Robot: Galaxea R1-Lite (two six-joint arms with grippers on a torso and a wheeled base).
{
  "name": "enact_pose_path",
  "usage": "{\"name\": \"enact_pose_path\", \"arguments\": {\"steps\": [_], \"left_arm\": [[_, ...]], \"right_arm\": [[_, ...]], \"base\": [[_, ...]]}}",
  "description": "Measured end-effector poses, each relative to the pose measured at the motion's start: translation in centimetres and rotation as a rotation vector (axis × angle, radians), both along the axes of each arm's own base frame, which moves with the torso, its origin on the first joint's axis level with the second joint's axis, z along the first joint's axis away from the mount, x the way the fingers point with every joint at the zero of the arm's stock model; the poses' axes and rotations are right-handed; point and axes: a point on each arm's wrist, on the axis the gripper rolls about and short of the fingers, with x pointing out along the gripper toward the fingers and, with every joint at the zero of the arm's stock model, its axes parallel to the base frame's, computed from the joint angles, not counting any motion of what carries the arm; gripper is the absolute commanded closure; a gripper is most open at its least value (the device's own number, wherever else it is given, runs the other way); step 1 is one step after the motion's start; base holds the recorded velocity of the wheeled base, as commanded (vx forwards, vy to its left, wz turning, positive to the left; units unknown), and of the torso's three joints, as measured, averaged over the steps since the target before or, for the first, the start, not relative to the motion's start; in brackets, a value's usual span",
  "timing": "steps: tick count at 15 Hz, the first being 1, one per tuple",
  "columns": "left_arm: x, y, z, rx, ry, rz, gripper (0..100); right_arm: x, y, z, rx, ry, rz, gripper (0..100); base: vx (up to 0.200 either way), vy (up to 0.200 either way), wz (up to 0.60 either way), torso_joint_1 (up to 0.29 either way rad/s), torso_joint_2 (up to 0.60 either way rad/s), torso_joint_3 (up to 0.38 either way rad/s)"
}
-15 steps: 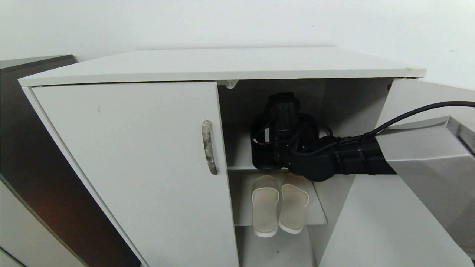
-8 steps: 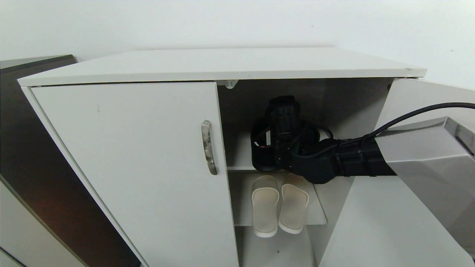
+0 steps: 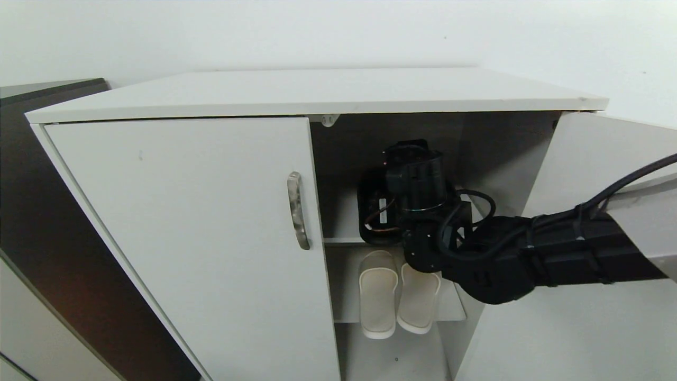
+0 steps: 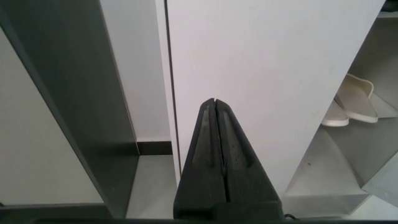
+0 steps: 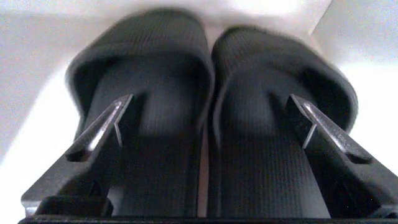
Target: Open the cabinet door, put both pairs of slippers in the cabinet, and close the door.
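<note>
While cabinet (image 3: 317,92) holds black slippers (image 5: 155,106), white slippers (image 3: 378,291)

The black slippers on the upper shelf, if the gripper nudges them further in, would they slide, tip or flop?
Probably slide as a pair: the black slippers lie flat, side by side and touching, on the smooth shelf. Tipping seems unlikely, as they sit low and wide. Their thick, ribbed look suggests light, slightly bendy foam that may squash a little before sliding.
</note>
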Motion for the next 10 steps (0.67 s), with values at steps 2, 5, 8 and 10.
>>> {"name": "enact_pose_path", "arguments": {"steps": [2, 5, 8, 10], "left_arm": [[0.0, 0.0, 0.0, 0.0, 0.0, 0.0, 100], [0.0, 0.0, 0.0, 0.0, 0.0, 0.0, 100], [0.0, 0.0, 0.0, -0.001, 0.0, 0.001, 100], [0.0, 0.0, 0.0, -0.001, 0.0, 0.001, 100]], "right_arm": [[-2.2, -0.5, -0.7, -0.003, 0.001, 0.033, 100], [-4.8, -0.9, -1.5, 0.012, -0.014, 0.078, 100], [-5.8, -0.9, -1.8, 0.01, -0.013, 0.1, 100], [-6.4, -0.7, -1.8, 0.01, -0.014, 0.114, 100]], "base": [[0.0, 0.0, 0.0, 0.0, 0.0, 0.0], [0.0, 0.0, 0.0, 0.0, 0.0, 0.0], [0.0, 0.0, 0.0, 0.0, 0.0, 0.0], [0.0, 0.0, 0.0, 0.0, 0.0, 0.0]]}}
